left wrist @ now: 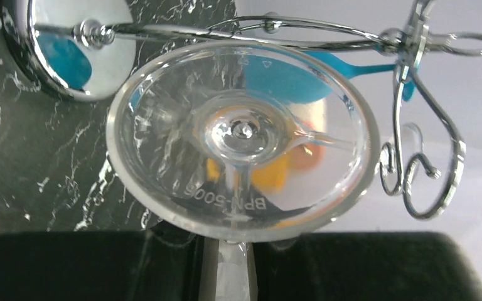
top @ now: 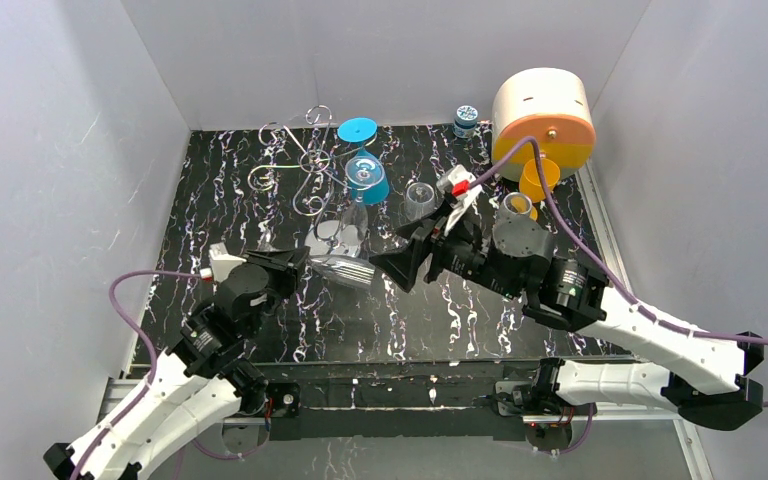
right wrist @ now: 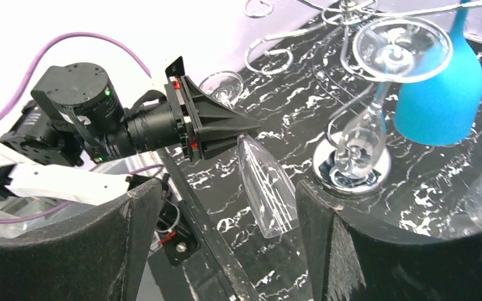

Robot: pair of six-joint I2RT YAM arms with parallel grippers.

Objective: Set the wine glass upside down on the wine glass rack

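The left end effector (top: 293, 265), toward the near left of the tabletop (top: 410, 330), is clamped on the stem end of a clear wine glass (top: 345, 270). The glass lies on its side above the middle of the tabletop, with its bowl pointing right. Behind it, near the far edge, the rack (top: 308, 165) carries a blue glass (top: 365, 178) and another clear glass (right wrist: 367, 125), both hanging upside down. The right end effector (top: 395, 265) is spread wide at the bowl's mouth; whether it touches the glass is unclear.
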